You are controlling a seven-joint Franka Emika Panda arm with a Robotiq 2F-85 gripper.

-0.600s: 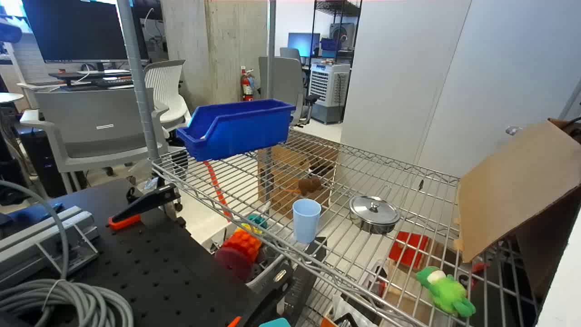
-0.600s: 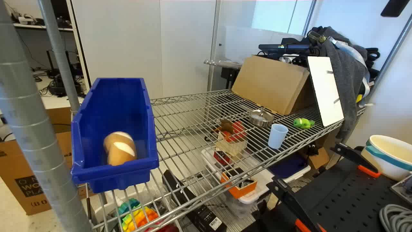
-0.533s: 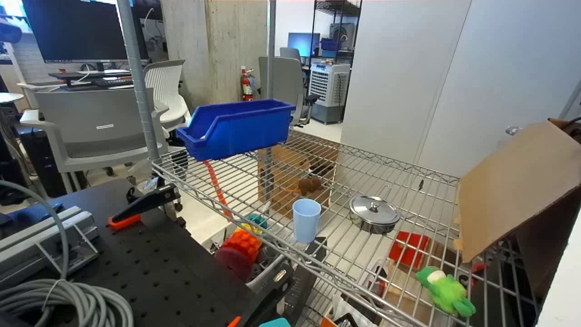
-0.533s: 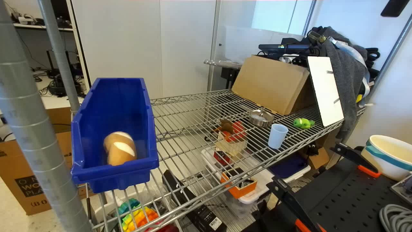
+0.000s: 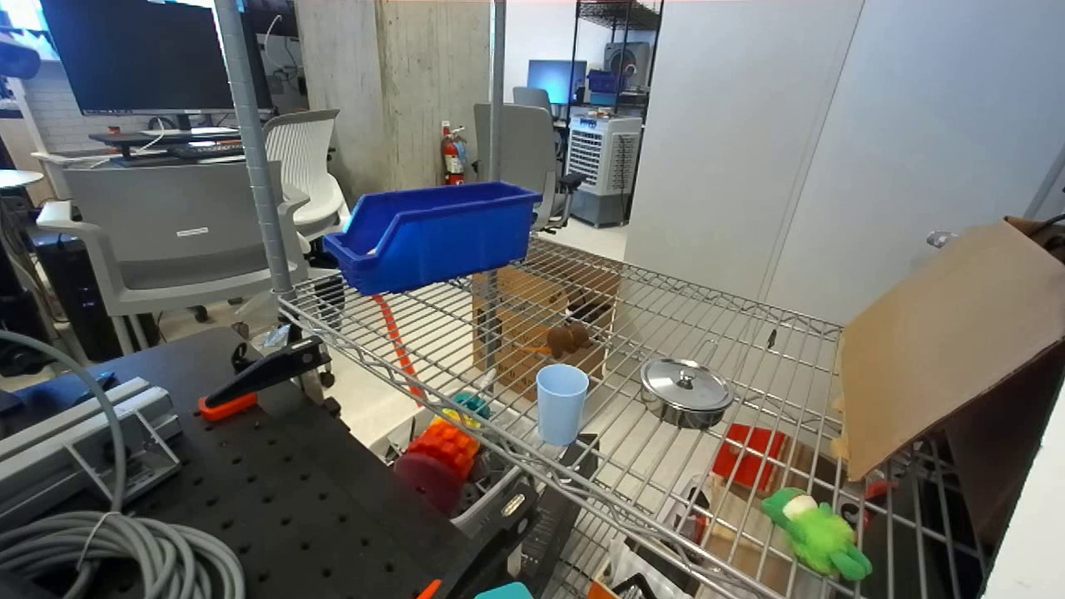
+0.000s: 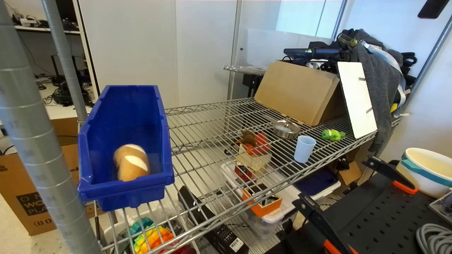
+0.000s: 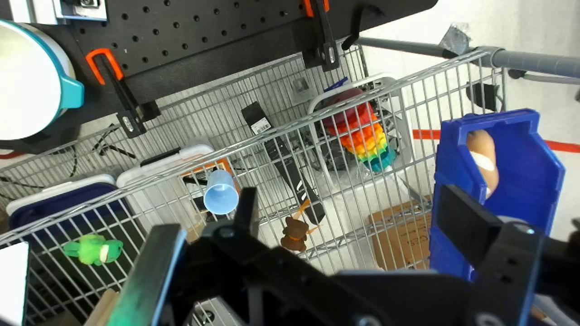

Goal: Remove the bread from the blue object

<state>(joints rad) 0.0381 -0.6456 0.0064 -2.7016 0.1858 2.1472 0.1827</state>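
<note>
Your jaws stand wide apart; bread [image 7: 486, 164] in the blue bin [image 7: 453, 156]
Rightward in the wrist view, the bread lies near a corner of the bin; probably light and soft, so pinch gently across its middle, clear of the walls.

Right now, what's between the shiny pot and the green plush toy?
Just bare wire shelf between the lidded metal pot and green plush toy, in an exterior view. The red thing showing through is underneath.
</note>
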